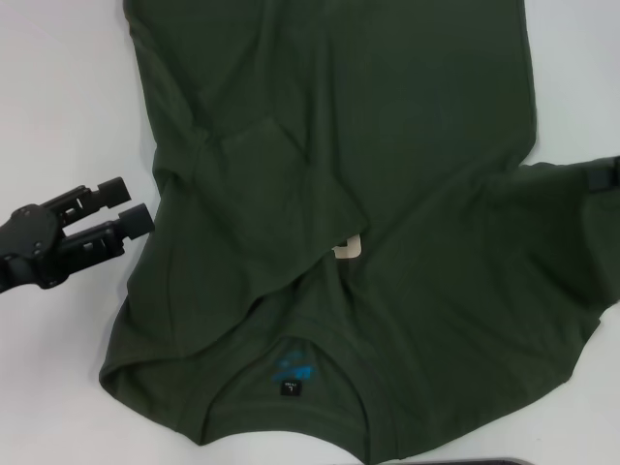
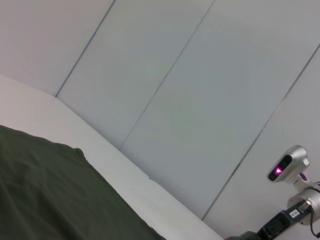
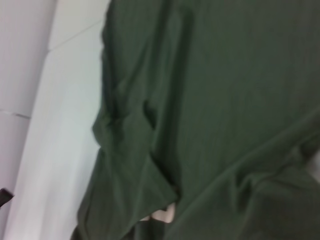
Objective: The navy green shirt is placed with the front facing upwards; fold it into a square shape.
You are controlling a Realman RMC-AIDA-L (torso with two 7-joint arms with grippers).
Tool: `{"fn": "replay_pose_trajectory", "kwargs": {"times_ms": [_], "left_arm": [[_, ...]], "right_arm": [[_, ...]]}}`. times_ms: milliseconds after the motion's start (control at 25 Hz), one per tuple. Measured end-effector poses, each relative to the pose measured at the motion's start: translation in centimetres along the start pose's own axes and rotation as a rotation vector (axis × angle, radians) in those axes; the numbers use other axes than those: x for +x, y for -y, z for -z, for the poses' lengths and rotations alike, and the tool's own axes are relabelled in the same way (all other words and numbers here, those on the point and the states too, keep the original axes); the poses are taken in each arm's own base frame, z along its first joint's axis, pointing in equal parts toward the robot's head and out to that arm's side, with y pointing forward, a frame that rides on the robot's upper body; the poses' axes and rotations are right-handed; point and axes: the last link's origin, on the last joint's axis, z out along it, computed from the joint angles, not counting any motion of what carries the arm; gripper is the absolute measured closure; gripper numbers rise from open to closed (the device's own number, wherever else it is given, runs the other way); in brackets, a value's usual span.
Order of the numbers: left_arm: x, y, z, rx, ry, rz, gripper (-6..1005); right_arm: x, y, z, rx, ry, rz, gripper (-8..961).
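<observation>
White tabletop (image 1: 58, 116), pale panelled wall behind. Shirt (image 1: 387, 145) lies centre, left side folded inward. Left tool (image 1: 124, 205) at 9 o'clock, wide open, empty. Right tool (image 1: 603, 176) at 3 o'clock, gripping the shirt. Risk: folds bunching, skewing the square.

A white table (image 1: 58, 116) meets a pale panelled wall (image 2: 200, 75) with thin seams

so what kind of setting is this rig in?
Probably a lab or test cell, not a home: a plain white table, bare grey panelled walls, and a arm-mounted sensor with a lit pink indicator. Only the navy green shirt is laid out.
</observation>
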Motion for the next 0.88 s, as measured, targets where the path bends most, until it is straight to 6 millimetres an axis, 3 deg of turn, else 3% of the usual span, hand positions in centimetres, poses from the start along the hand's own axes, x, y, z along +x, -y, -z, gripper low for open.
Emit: {"fn": "replay_pose_trajectory", "kwargs": {"times_ms": [560,880], "left_arm": [[0.9,0.8,1.5,0.087,-0.094,-0.004,190],[1.4,1.1,2.0,0.117,-0.140,-0.008,191]], "right_arm": [[-0.4,-3.0,-5.6,-0.133,-0.078,0.028,931],[-0.5,-3.2,-6.7,-0.182,-0.033,0.001,930]]}}
